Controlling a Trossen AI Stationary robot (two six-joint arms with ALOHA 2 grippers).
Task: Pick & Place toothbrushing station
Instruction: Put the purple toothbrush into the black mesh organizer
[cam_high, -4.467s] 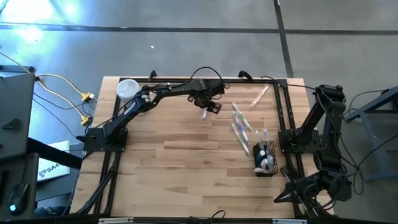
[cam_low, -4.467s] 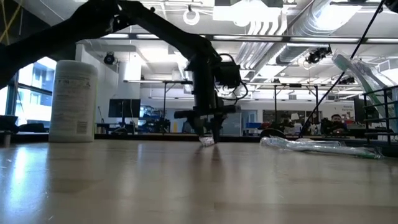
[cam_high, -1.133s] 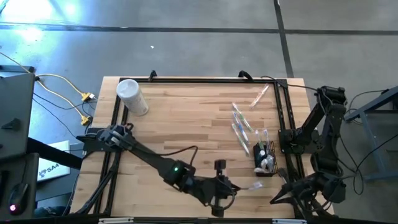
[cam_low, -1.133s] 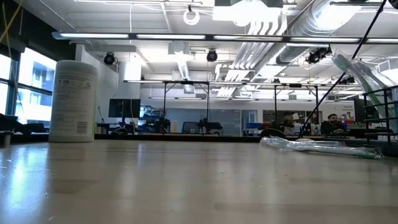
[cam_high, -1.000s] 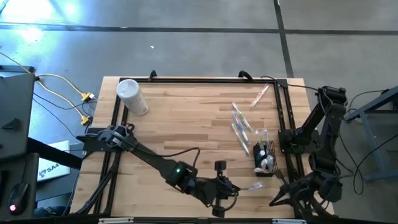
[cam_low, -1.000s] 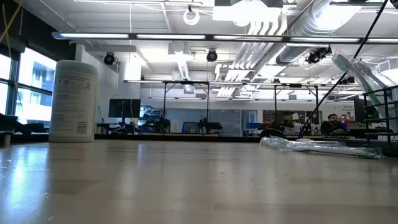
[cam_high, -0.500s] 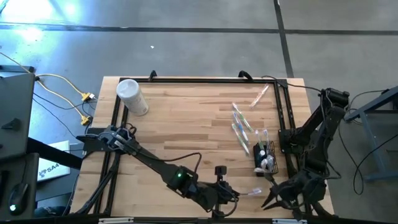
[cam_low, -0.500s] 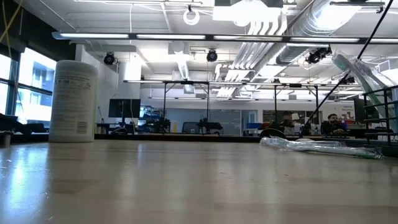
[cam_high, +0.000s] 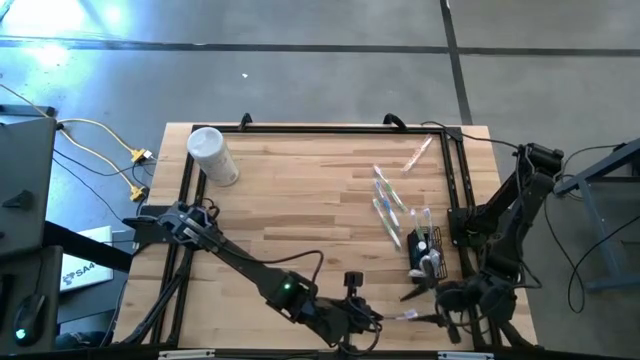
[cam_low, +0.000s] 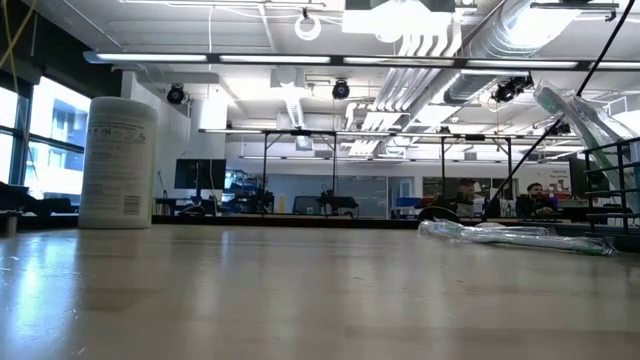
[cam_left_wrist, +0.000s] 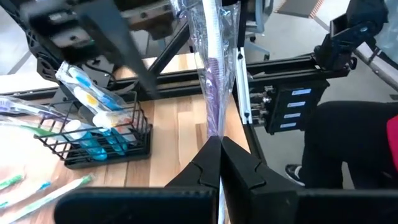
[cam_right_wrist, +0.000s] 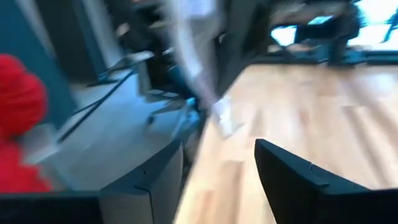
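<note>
My left gripper (cam_high: 374, 318) is near the table's near edge, shut on a toothbrush in a clear wrapper (cam_high: 400, 315) that sticks out toward the table's right. My right gripper (cam_high: 414, 308) stands open just right of it, one finger on each side of the toothbrush's free end (cam_right_wrist: 198, 56). The black wire-mesh holder (cam_high: 424, 256) sits on the table at the right. It holds upright toothbrushes and teal toothpaste tubes (cam_left_wrist: 102, 138). More wrapped toothbrushes (cam_high: 388, 205) lie flat on the wood beyond it. My left gripper (cam_left_wrist: 219, 148) pinches the wrapped toothbrush's end (cam_left_wrist: 216, 127) between its two fingers. The fingers point almost level toward the table's right, and the toothbrush runs on ahead in line with them. It is lifted clear of the table.
A white canister (cam_high: 212, 155) stands at the far left corner. One wrapped toothbrush (cam_high: 418, 153) lies apart at the far right. Black frame rails (cam_high: 460, 190) run along the table's sides. A person in dark clothes (cam_left_wrist: 348, 149) is beyond the near right corner.
My right gripper has swung in from the right edge toward the toothbrush's free end and has opened. My left gripper, now shut on the toothbrush, has moved far toward the near edge.
</note>
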